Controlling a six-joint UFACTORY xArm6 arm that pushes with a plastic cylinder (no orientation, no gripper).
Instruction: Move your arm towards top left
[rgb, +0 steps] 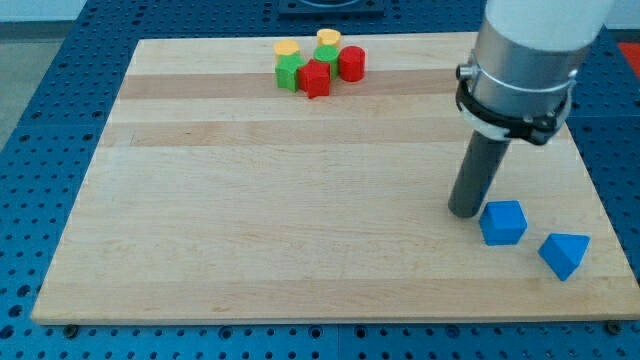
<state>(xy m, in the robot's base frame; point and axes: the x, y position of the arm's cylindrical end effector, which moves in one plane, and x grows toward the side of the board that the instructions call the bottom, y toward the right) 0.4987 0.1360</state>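
Nearest the view's bottom right, a blue triangular block lies apart from a blue cube. My tip stands on the wooden board just left of that cube, seemingly touching it; there is no claw, only the bare rod. Far off at the view's top: a red star-shaped block, green block, red cylinder, second green block, and two yellow blocks huddle together.

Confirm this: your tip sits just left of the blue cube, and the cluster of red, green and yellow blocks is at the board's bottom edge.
Not quite. My tip does sit just left of the blue cube, but the cluster of red, green and yellow blocks lies at the board's top edge, as the camera view shows.
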